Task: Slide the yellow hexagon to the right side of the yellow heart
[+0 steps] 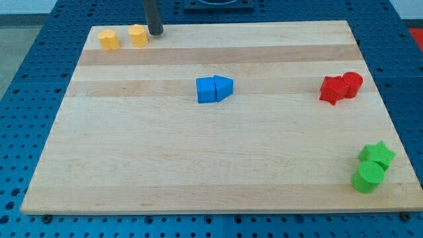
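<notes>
The yellow hexagon (138, 35) sits near the board's top left corner. The yellow heart (109, 39) lies just to its left, with a small gap between them. My tip (156, 31) rests on the board close to the hexagon's right side, at the top edge. I cannot tell whether the tip touches the hexagon.
A blue cube (206, 90) and a blue pointed block (224, 87) touch each other at the board's middle. A red star (332, 89) and a red cylinder (352, 84) sit at the right. A green star (377, 155) and a green cylinder (367, 177) sit at the bottom right. The wooden board (198, 165) lies on a blue perforated table.
</notes>
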`<act>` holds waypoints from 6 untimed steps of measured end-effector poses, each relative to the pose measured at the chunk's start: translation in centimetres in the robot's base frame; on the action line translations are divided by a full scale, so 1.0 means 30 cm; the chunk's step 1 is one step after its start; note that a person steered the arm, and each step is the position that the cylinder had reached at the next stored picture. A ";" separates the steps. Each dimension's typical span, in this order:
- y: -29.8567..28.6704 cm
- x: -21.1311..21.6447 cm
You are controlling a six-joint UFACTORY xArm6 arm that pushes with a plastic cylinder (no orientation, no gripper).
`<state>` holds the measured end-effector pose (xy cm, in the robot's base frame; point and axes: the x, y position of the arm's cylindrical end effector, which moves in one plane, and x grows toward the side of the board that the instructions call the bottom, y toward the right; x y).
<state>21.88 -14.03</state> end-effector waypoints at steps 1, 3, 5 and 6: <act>-0.064 -0.002; -0.079 -0.092; -0.219 -0.057; -0.175 -0.033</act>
